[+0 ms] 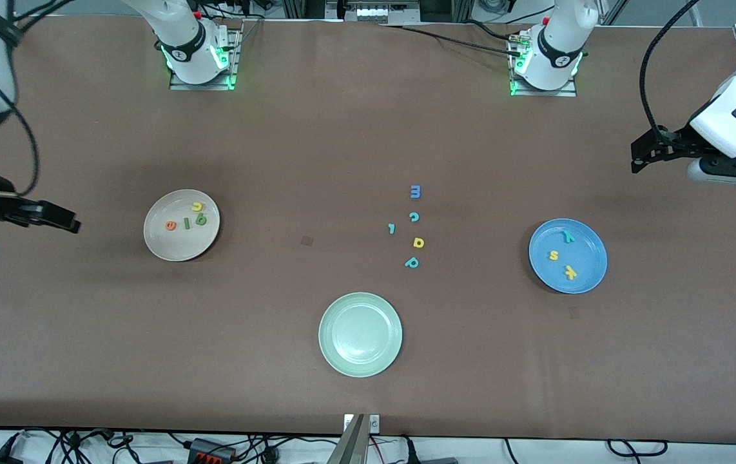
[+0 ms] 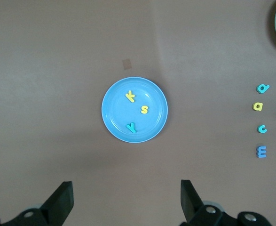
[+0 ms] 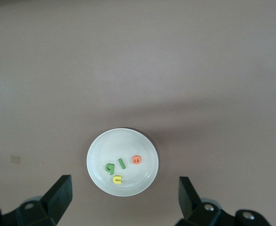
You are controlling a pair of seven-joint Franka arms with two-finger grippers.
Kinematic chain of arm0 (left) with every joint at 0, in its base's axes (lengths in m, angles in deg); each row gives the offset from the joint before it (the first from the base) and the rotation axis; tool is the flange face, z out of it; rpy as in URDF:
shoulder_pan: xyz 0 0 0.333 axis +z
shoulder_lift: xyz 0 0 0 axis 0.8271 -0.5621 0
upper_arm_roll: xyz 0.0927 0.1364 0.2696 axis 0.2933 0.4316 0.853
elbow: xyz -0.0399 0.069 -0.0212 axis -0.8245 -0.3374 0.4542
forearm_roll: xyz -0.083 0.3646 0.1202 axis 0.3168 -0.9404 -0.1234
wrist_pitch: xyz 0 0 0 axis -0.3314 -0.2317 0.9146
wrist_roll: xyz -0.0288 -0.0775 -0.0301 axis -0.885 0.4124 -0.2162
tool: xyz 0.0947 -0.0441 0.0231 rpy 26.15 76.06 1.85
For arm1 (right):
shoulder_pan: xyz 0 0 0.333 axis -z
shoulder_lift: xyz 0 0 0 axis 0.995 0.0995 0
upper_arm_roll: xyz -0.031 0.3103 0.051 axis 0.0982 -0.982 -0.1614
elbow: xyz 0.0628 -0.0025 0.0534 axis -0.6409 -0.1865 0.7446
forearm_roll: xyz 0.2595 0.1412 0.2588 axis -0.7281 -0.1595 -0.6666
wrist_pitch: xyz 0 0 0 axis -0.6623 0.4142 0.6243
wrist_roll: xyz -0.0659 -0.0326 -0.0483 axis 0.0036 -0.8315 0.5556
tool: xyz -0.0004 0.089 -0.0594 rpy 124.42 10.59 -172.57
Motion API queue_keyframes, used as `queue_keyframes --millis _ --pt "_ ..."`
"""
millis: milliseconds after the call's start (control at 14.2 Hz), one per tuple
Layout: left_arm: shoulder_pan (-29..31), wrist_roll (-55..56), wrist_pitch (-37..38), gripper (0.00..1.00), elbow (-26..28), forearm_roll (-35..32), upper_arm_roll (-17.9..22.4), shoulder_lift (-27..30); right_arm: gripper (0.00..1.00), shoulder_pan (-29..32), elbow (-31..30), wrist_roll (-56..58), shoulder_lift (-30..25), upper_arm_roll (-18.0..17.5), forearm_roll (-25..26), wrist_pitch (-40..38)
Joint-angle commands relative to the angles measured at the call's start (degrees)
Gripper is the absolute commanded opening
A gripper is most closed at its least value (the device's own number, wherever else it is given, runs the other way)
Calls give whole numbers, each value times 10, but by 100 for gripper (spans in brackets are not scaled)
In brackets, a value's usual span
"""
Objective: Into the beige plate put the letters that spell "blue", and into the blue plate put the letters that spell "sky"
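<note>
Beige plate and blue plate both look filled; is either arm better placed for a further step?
Neither. The beige plate holds b, l, u, e; the blue plate holds s, k, y. The left gripper and right gripper hang open at the table's ends.

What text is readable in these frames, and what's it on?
No printed labels or brands are readable; only single foam letters.
"u", "b", "l", "e": on the beige plate
"y", "s", "k": on the blue plate
"m", "c", "l", "a", "p": loose on the table
</note>
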Motion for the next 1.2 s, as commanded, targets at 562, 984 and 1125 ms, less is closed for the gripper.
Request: queue_keyframes --millis 562,984,1125 --pt "-1 -10 11 100 -15 12 2 -5 100 82 -7 10 -49 -95 43 -38" --pt "0 -10 11 100 -15 12 2 -5 100 75 -53 29 -89 -96 64 -32" --pt "0 -10 10 100 -15 12 2 -5 100 75 -94 24 -115 -97 64 -19"
